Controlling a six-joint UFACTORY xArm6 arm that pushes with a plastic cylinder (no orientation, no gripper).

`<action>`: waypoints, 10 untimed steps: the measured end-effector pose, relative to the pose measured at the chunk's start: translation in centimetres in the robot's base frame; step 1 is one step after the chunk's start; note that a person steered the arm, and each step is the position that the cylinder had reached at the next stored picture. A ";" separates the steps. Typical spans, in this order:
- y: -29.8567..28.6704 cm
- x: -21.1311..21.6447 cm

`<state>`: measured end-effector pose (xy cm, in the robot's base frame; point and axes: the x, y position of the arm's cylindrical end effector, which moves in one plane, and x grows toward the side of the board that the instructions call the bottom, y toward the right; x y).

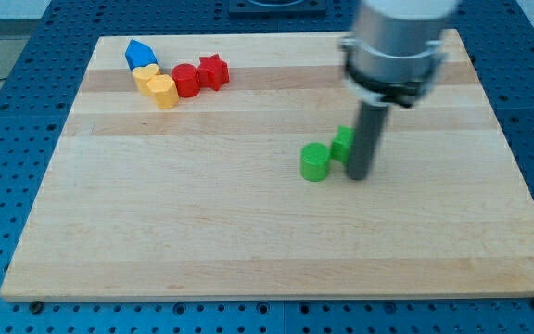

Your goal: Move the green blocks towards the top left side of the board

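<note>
Right now my tip [358, 176] rests on the bench [248, 232] just right of the green cylinder [314, 162], touching the half-hidden second green block [342, 142]; no pincer shows.

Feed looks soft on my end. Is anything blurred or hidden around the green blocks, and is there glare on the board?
Camera view: the arm's grey housing near the view's top is blurred; my tip is blurred too, just right of the green cylinder. The rod partly hides the second green block, shape unclear. The board is evenly lit, without strong glare; shadows are soft.
</note>
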<state>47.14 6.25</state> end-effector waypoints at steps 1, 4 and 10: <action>-7.3 -0.6; -15.1 -6.9; 0.5 -1.5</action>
<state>45.67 6.71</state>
